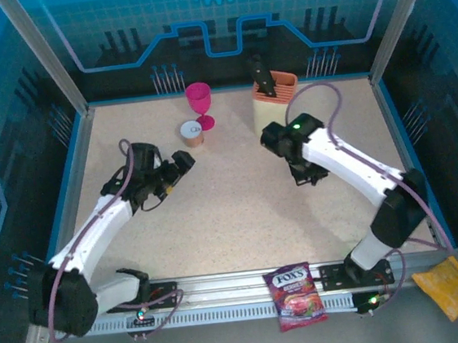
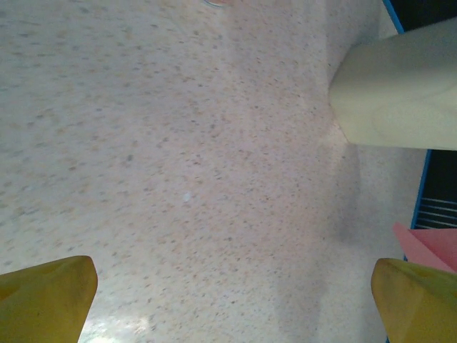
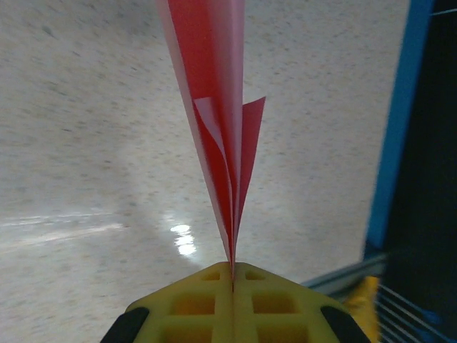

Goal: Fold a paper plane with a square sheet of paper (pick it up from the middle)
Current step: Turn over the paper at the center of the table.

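Note:
The paper plane (image 3: 218, 121) is a narrow salmon-pink folded dart, the square sheet folded up. It stands on edge straight out of my right gripper (image 3: 232, 268), whose yellow jaws are pressed shut on its near end. In the top view the right gripper (image 1: 311, 174) points down over the table's right middle. My left gripper (image 1: 184, 163) sits left of centre. Its yellow fingertips (image 2: 46, 300) stand wide apart with only bare speckled table between them. A pink paper corner (image 2: 434, 246) shows beside its right fingertip.
A magenta goblet (image 1: 199, 101) and a small can (image 1: 191, 133) stand at the back. A beige block with a black handle (image 1: 275, 101) is behind the right arm (image 2: 400, 93). A purple candy bag (image 1: 295, 295) and a yellow bag (image 1: 448, 286) lie on the near rail.

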You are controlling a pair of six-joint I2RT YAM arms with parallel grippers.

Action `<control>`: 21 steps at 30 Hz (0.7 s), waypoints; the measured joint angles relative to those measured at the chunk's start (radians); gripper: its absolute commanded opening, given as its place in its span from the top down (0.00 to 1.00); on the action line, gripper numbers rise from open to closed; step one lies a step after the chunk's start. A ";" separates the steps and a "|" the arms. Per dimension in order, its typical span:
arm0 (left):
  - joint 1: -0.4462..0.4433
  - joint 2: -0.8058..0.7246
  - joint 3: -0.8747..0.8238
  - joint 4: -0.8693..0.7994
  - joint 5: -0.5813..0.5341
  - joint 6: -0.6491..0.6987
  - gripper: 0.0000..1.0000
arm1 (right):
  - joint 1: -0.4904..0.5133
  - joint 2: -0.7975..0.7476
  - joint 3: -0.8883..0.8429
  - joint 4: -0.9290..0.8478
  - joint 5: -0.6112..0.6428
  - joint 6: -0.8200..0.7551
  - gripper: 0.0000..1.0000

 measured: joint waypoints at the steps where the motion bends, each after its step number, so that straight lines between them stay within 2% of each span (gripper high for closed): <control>1: 0.000 -0.023 -0.008 -0.017 -0.008 -0.005 0.00 | 0.011 0.034 0.000 -0.006 0.018 0.002 1.00; 6: 0.000 -0.099 -0.045 -0.101 -0.020 -0.027 0.00 | 0.080 0.214 0.015 0.000 0.047 0.003 1.00; 10: 0.000 -0.134 -0.052 -0.150 -0.019 -0.042 0.00 | 0.159 0.372 0.118 0.020 0.018 0.004 1.00; 12: 0.000 -0.152 -0.052 -0.159 -0.016 -0.048 0.00 | 0.205 0.461 0.202 0.029 -0.010 0.007 0.70; 13: 0.000 -0.161 -0.052 -0.166 -0.015 -0.050 0.00 | 0.229 0.507 0.252 0.036 -0.030 0.005 0.58; 14: 0.000 -0.167 -0.052 -0.172 -0.012 -0.050 0.00 | 0.251 0.550 0.303 0.043 -0.050 0.006 0.50; 16: 0.000 -0.178 -0.052 -0.184 -0.011 -0.050 0.00 | 0.292 0.618 0.396 0.055 -0.100 0.008 0.40; 21: 0.004 -0.225 -0.052 -0.209 -0.012 -0.050 0.00 | 0.317 0.616 0.455 0.095 -0.221 -0.001 0.36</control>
